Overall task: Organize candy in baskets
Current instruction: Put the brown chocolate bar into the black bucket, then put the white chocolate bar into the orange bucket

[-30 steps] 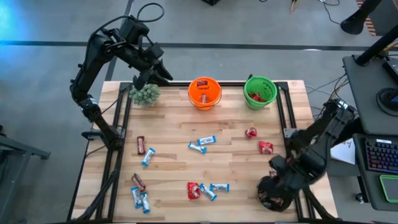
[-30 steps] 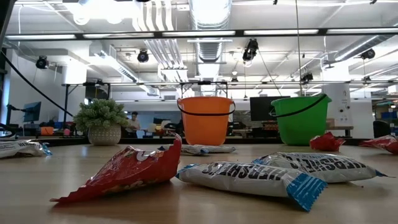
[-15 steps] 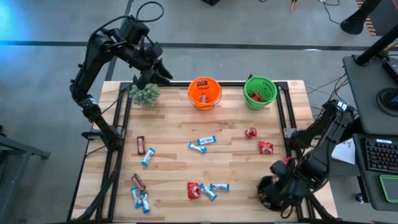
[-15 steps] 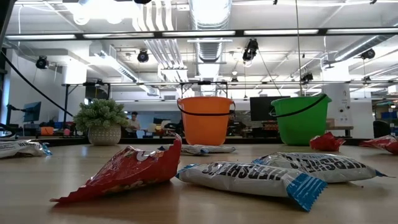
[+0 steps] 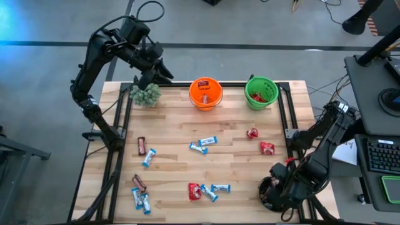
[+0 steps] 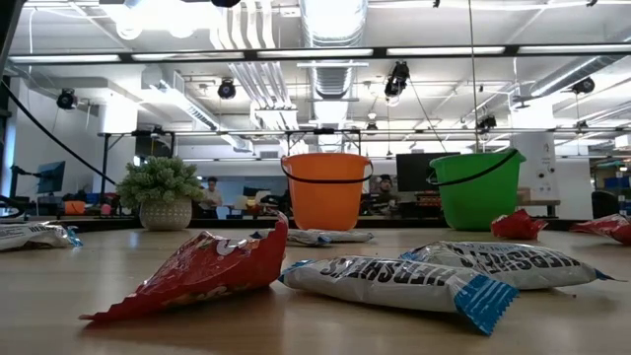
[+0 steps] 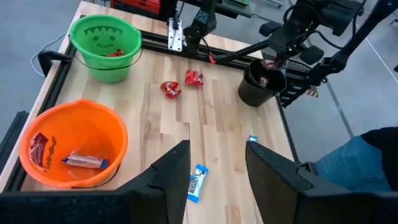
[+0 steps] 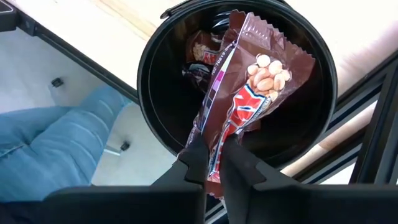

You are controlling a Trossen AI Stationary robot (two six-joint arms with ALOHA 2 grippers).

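My right gripper point(image 8: 213, 163) hangs above the black bowl point(image 8: 155, 93) at the table's near right corner point(image 5: 265, 195). It is shut on a dark brown candy point(image 8: 249, 87), and more brown candy lies in the bowl. My left gripper point(image 7: 217, 180) is open and holds nothing; it stays high above the far left point(image 5: 156, 70), near the orange pail point(image 5: 205, 94). The green pail point(image 5: 261, 92) stands to the right of the orange one. Red point(image 5: 267, 148), blue-and-white point(image 5: 203, 144) and brown point(image 5: 141, 145) candies lie flat on the table. My right gripper pinches the brown candy by the end of its wrapper point(image 8: 214, 140), between its two fingers. The fingers come from above and point steeply down. The packet reaches away from the fingertips over the bowl's opening; I cannot tell whether it touches the candy inside.
A fuzzy plant point(image 5: 145, 95) sits at the far left corner under my left arm. Black rails point(image 5: 284, 119) frame the table's edges. A person's leg in jeans point(image 8: 56, 143) stands just beyond the black bowl, off the table's near right corner.
My right arm has swung a little toward the table's near edge over the black bowl, and its wrist has rolled slightly. It is still shut on the brown candy.
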